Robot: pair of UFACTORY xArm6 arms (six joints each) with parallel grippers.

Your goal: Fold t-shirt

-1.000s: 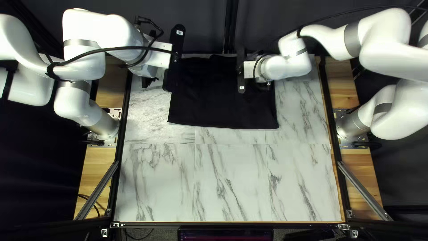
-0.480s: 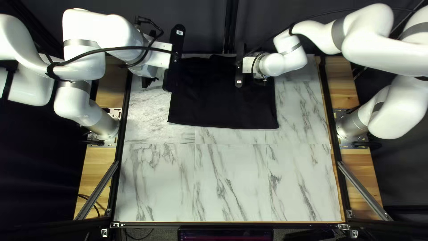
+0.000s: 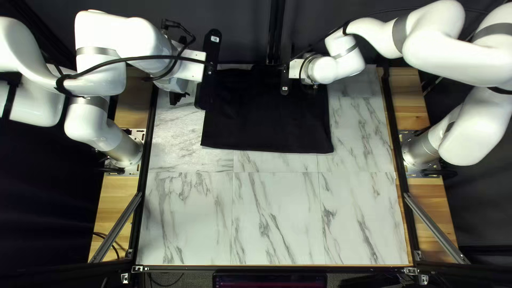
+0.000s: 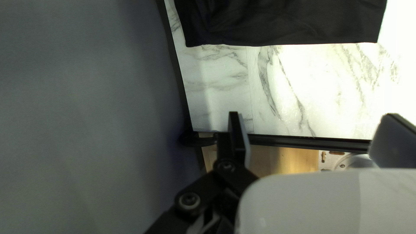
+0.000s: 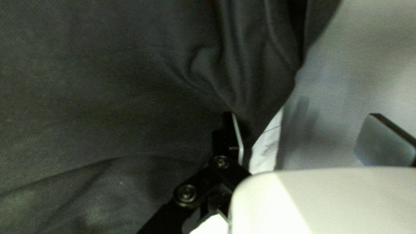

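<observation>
Basically, black cloth t-shirt [image 3: 266, 125]: spread as a rough rectangle on the far half of the white marble-patterned tabletop [image 3: 277, 213], between the two arms; near hem roughly straight, barely shifted in the middle.

Right end effector, black with two parallel fingers [image 5: 302, 114]: released, fingers wide apart. Just moved a bit toward the far edge, over the shirt's far right part. One finger is in front of the dark cloth, other well off to the side; contact can't be told.

Left end effector, same black two-finger type [image 4: 313, 114]: released too, nothing between fingers, shirt ahead of it and apart. No visible move since the earlier frames.

Creases: gathered cloth ahead of the right end effector's near finger, could be a sleeve or shoulder, can't confirm.

What the change means: likely right side lining up or clearing away; shirt outline almost same, so little folding progress from this move.

Next: probably both need a proper pinch on the cloth before a fold.

Risk: a finger could snag the creased part and skew the shirt.
</observation>
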